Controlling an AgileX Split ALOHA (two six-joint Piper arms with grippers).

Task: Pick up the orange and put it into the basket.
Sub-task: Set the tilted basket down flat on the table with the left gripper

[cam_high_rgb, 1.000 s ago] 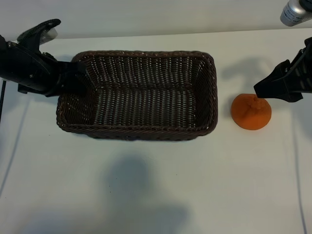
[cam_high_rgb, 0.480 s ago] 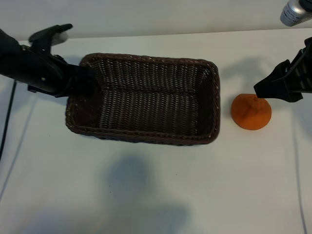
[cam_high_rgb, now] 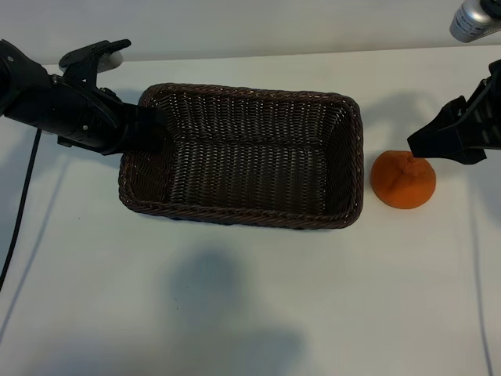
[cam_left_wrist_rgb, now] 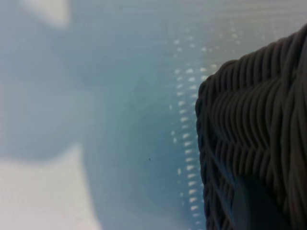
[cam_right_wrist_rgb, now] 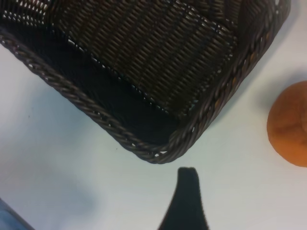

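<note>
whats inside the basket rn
Nothing: the basket shows only its bare woven floor and walls. The orange sits outside on the table, beside its right end. The left gripper covers the basket's left end, so that inner corner is hidden.

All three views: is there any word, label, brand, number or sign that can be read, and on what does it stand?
None can be read in any view.
The basket: plain wicker, no label.
The orange: bare skin, no sticker.
The silver-grey object at the exterior view's top right corner: no legible print.
The left gripper and the right gripper: plain black, no markings seen.
</note>
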